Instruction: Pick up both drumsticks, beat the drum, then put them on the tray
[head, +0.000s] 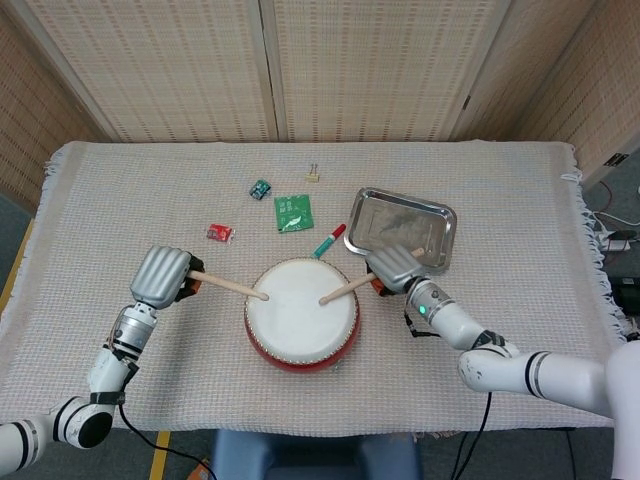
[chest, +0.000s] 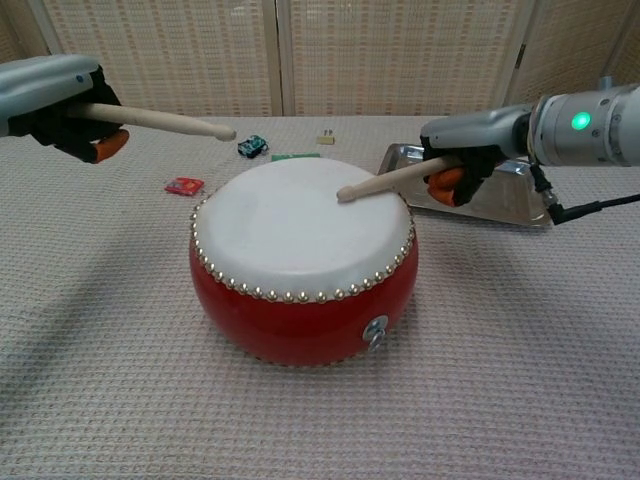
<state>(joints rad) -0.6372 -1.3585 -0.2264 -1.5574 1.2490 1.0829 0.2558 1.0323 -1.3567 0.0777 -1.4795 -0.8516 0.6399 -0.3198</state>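
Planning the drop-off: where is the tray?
In the head view, the tray lies on the robot's right, just behind the right hand and the drum.

Quick count of what's in front of me: one drum (head: 301, 315), red body with a white skin. Two drumsticks, one in my left hand (head: 161, 277) and one in my right hand (head: 393, 268). One metal tray (head: 402, 228). Then the small clutter: one green packet (head: 293, 211), one red wrapper (head: 220, 233), one teal-and-red marker (head: 328, 241), one little teal toy-ish thing (head: 260, 188), and what's probably a single binder clip (head: 313, 174), too tiny to be sure.
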